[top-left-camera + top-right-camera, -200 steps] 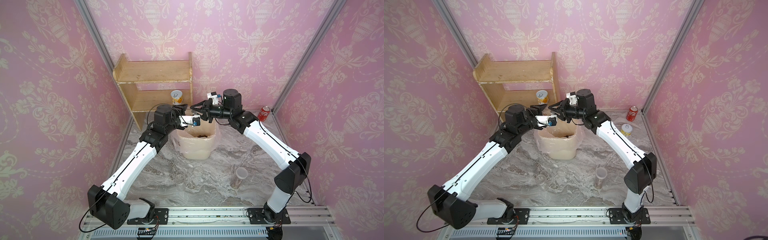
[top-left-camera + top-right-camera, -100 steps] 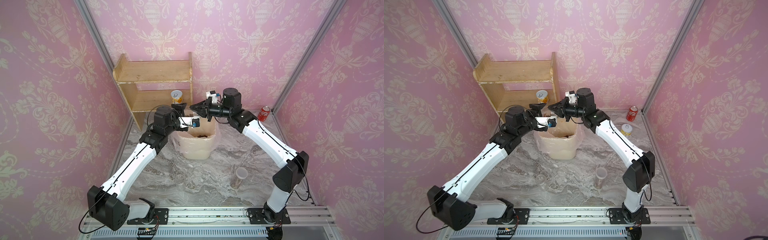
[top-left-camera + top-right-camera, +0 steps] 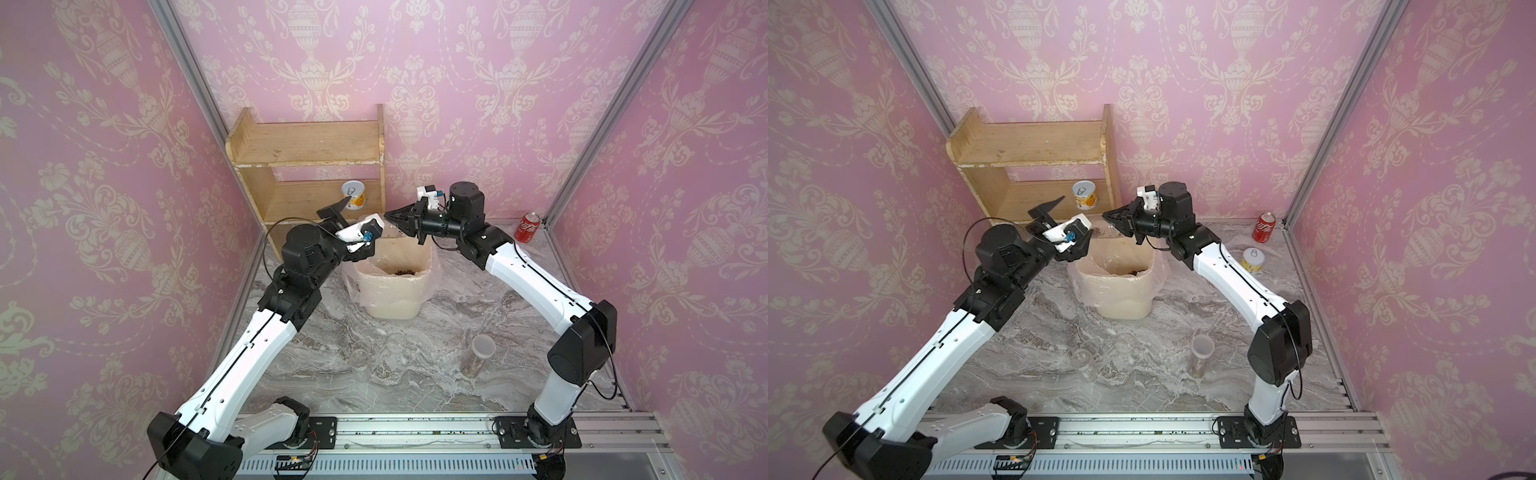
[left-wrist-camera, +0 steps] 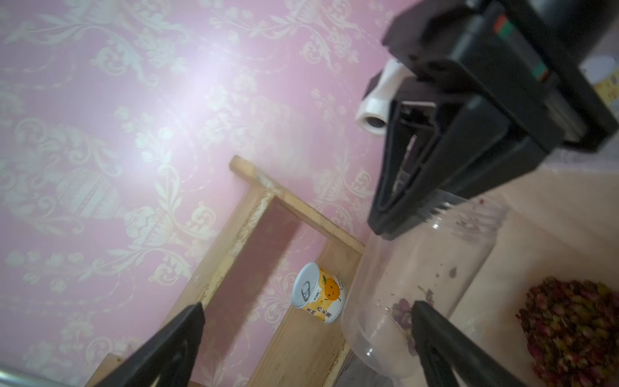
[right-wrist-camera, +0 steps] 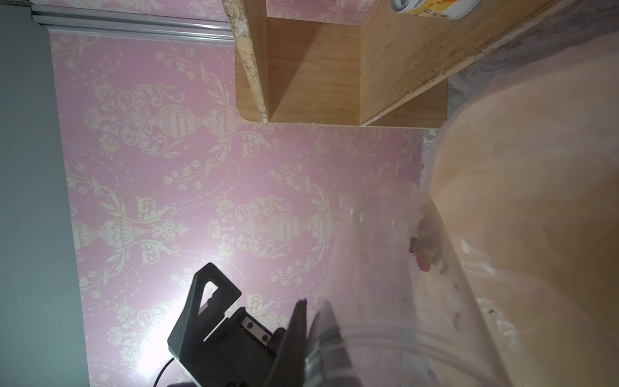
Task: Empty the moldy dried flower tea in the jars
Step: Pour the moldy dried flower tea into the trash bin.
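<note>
One marble table (image 3: 436,386) fills the floor of this pink booth, and one wooden shelf (image 3: 307,166) stands at the back. Two arms, the left arm (image 3: 249,353) and the right arm (image 3: 536,282), meet above a single cream bin (image 3: 392,299) lined with a thin plastic bag.

I count three jars. The held jar (image 4: 418,268) lies tipped on its side over the bin. The right gripper (image 3: 390,216) has its jaws pinched together on the jar's clear wall. The left gripper (image 3: 358,224) is just beside it, jaws spread wide and gripping nothing. From above this jar is so clear that I can barely make it out. The tall jar (image 3: 480,355) stands upright near the right arm with a whitish lid on, and it looks brownish low down. The short jar (image 3: 359,361) stands near the table's middle, and I cannot tell what is in it.

There are two yellow-white tins. The shelf tin (image 3: 353,195) sits on the lower board. The table tin (image 3: 1253,259) shows in a top view, past the right forearm, and at the edge of the left wrist view. One red cola can (image 3: 528,226) stands in the back corner.

The dried flower tea (image 4: 576,325) lies mostly as a dark heap in the bin, and a few buds cling inside the held jar.
</note>
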Robot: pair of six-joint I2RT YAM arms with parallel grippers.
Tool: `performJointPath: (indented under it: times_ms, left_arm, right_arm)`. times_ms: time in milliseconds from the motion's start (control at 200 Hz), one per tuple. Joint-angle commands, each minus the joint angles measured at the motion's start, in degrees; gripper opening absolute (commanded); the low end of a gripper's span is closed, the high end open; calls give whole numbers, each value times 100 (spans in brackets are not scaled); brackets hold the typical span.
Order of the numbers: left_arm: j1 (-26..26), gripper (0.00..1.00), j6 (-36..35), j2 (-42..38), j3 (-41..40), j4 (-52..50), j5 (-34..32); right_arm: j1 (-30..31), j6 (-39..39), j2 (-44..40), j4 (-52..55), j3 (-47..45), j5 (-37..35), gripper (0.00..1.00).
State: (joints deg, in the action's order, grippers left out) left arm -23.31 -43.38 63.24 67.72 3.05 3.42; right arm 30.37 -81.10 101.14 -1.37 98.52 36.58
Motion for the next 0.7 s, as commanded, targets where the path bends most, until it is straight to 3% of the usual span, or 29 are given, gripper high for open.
performJointPath:
  times_ms: [0, 230, 360, 470, 695]
  left_arm:
    - [46, 99, 2677, -441, 121, 209, -484]
    - [55, 99, 6749, -844, 176, -451, -1525]
    - [55, 98, 8494, -727, 221, -452, -1375]
    - [59, 99, 9519, -513, 393, -607, -1090]
    - [308, 99, 11900, -291, -142, 273, -451]
  right_arm:
    - [-22, -79, -324, -675, -159, -17, 0]
    - [-22, -251, -502, -1459, -525, -124, 0]
    - [-22, -564, -490, -2091, -742, -137, 0]
    - [-5, -696, -484, -2496, -855, -157, 0]
    - [87, -747, -521, -2910, -1054, -274, 0]
